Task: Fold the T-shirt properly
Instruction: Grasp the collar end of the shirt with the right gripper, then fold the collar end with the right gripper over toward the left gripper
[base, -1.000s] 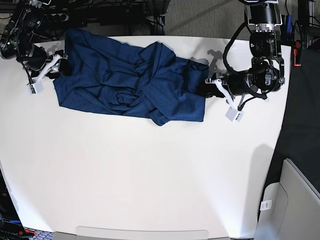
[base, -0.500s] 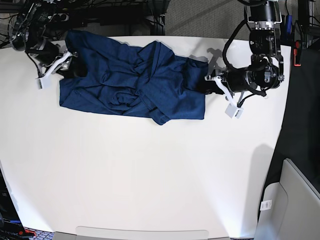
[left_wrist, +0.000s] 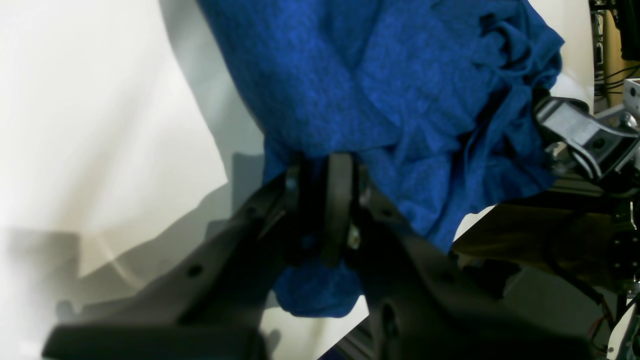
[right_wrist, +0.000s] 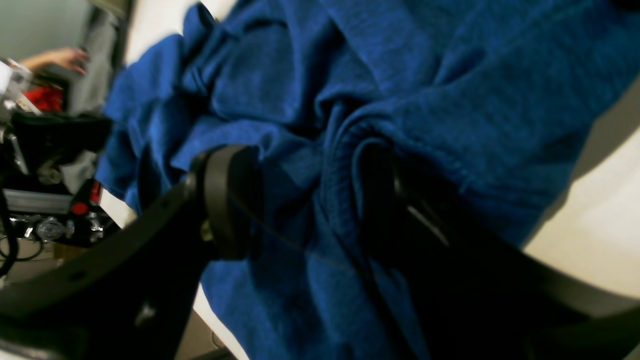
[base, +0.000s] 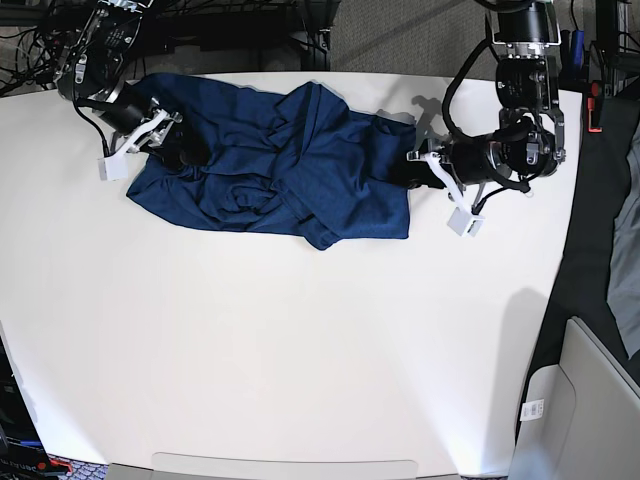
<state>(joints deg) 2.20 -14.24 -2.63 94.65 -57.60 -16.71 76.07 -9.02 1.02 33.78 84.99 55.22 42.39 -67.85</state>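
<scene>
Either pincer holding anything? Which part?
Only the left holds the shirt: left pincer shut on a bunched edge at one end, right pincer still part open around a gathered fold at the other.

Both arms are black, jointed, with dark cables looping along the links. Each ends in a gripper, the left gripper (base: 420, 168) and the right gripper (base: 168, 134), with matte black fingers (left_wrist: 339, 200) showing small screw holes behind the jaws. White brackets with small square tags flank the jaws.

Crumpled navy T-shirt (base: 270, 160) along table's far edge
</scene>
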